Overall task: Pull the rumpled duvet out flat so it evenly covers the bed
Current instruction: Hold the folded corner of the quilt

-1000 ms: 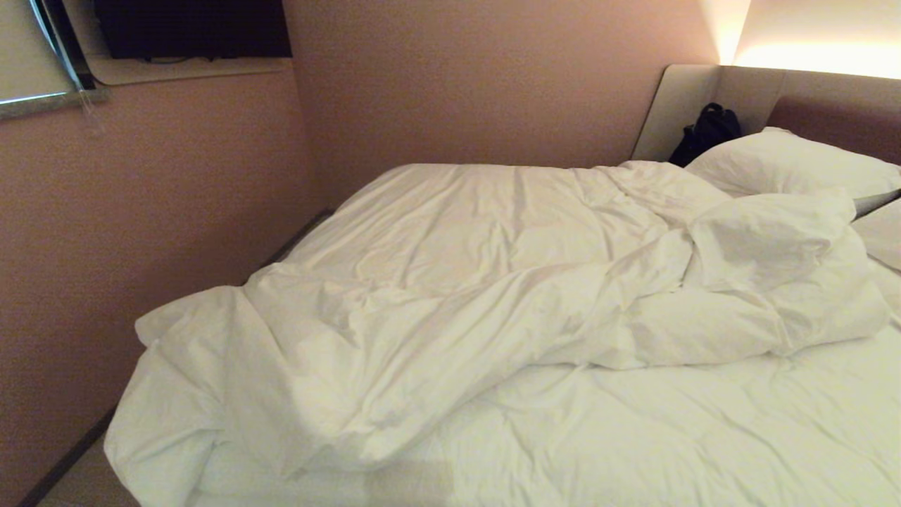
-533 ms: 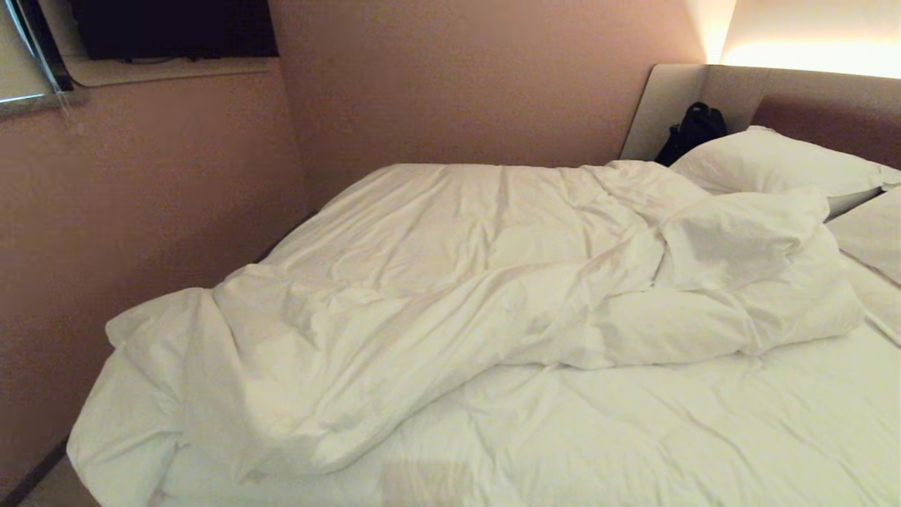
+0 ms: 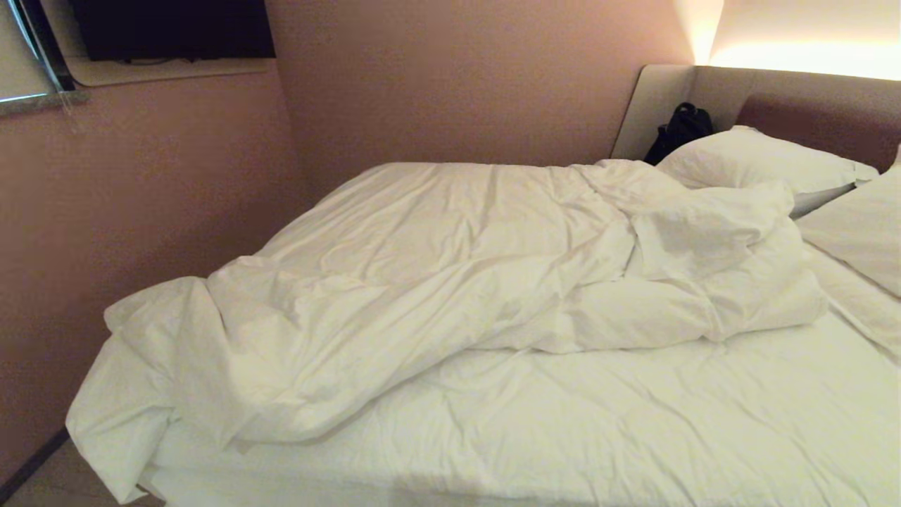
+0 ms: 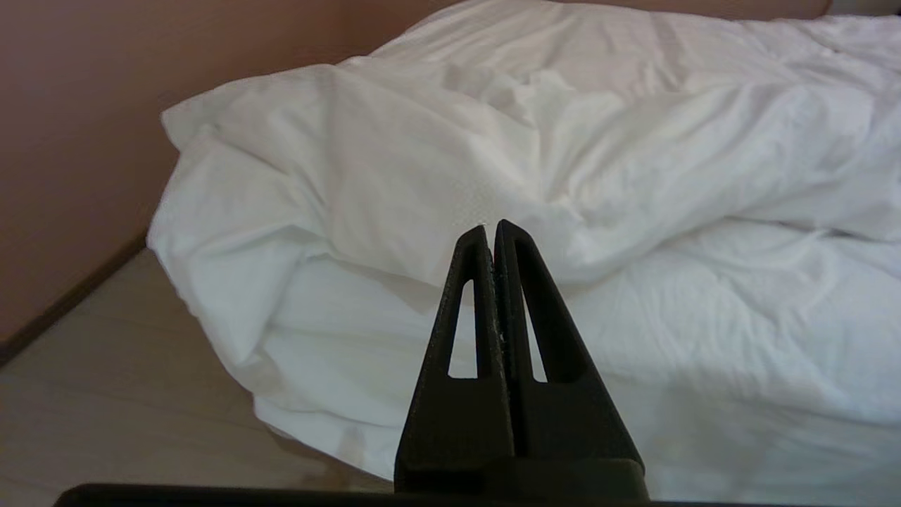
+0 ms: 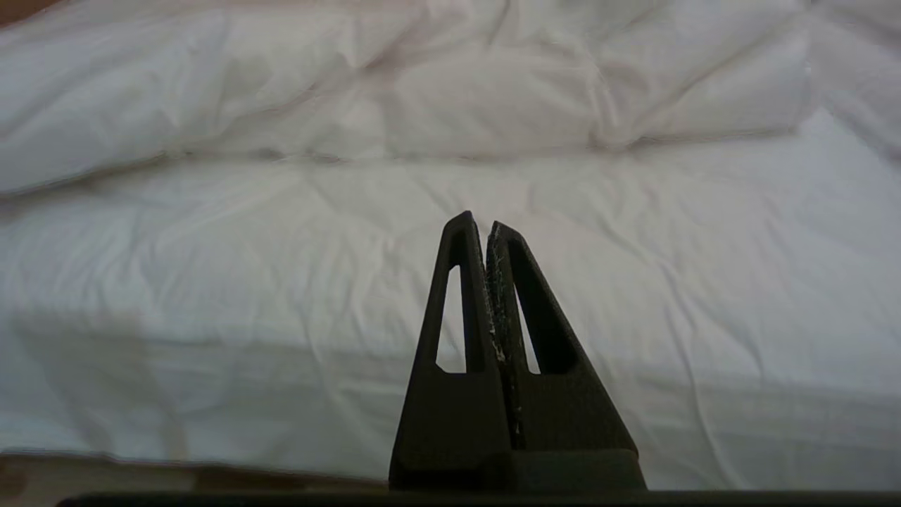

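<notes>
pink-walled room, rumpled duvet (image 4: 436, 141) seemingly just beyond left gripper (image 4: 491, 227)

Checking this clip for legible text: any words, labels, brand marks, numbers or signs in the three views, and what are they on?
None can be read in any view.
Puffy white creased duvet: plain, no label showing.
Plump white pillows: plain.
Dark wall-mounted screen: blank, no logo legible.
Black bag in the corner by the padded headboard: too dark to show any mark.
Both black grippers, left and right: unmarked.
</notes>
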`<state>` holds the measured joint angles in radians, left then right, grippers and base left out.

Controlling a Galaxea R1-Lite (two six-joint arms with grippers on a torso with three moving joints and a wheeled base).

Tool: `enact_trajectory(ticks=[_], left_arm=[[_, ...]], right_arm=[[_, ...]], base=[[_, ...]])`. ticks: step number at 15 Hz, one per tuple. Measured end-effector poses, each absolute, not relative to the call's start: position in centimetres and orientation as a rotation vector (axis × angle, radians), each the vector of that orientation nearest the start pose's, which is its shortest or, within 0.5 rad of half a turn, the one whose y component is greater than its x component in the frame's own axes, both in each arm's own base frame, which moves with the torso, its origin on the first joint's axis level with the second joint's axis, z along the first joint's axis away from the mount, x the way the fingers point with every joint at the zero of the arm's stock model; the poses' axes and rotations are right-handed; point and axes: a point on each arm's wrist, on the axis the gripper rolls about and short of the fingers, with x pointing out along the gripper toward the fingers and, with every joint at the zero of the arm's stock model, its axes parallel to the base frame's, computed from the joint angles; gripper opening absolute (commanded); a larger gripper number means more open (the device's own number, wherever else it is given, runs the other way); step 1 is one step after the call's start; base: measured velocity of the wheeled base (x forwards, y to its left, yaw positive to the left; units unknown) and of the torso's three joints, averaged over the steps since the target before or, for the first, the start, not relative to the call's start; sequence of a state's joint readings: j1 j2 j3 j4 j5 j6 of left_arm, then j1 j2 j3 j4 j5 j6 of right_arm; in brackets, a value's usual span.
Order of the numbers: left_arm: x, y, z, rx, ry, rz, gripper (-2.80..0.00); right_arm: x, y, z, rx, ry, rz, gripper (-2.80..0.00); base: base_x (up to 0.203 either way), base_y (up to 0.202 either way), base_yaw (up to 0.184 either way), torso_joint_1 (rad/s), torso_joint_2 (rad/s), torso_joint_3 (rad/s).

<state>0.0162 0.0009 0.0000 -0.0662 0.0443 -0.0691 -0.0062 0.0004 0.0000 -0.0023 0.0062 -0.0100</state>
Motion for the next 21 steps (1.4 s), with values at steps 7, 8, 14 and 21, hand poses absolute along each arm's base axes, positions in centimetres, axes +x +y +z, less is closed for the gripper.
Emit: enact_trajectory(ticks=[7,8,14,21], left_arm=[[-2.30,0.06,8.21,-0.069,-0.066,0.058,-2.80],[-2.30,0.06,8.20,-0.068,-0.065,0.058,-2.80],[-2.30,0.06,8.20,-0.068,-0.064,0.058,-2.80],[-2.30,0.06,8.19,-0.069,-0.064,0.058,-2.80]], right_arm=[[-2.28,0.02,7.56,-0.010,-0.001,0.000,-2.80],[-2.28,0.03,7.56,-0.010,0.000,0.000,-2.80],[-2.28,0.03,7.56,-0.010,-0.001,0.001,-2.80],[-2.28,0.03,7.56,-0.010,-0.001,0.000,-2.80]], base=[[0.000,0.000,0.000,0.000,0.00,0.000],[0.000,0.000,0.000,0.000,0.00,0.000],[-0.001,-0.062,0.001,0.002,0.00,0.001],[0.000,-0.193,0.002,0.004,0.00,0.005]])
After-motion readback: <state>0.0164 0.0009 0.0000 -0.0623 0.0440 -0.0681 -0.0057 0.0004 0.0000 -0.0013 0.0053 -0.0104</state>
